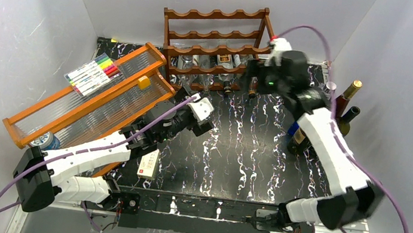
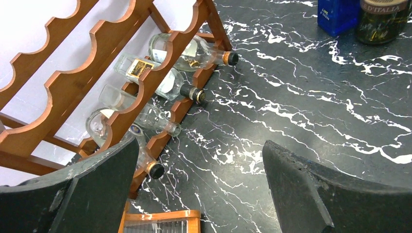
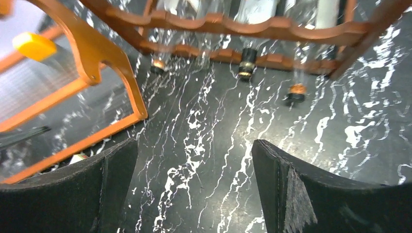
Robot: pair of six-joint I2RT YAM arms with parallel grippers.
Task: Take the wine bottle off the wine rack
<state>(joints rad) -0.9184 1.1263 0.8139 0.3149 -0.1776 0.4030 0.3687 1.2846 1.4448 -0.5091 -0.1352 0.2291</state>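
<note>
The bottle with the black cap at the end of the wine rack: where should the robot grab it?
By its neck, just behind the cap, coming from the front of the wine rack. The bottle lies on its side, body tucked behind the scalloped rails, so only the neck pokes out. Jaws either side of the neck, then probably a straight pull outward.

Reddish-brown scalloped rack [image 3: 252, 26] ahead of black-fingered right gripper [image 3: 194, 165]; clear bottles [image 3: 247, 60] in it, black and gold caps. Black table [image 3: 340, 145] below, white marble veining. Orange-framed tray [image 3: 97, 53] to gripper's left, clear ribbed panels, yellow block [image 3: 34, 46].
</note>
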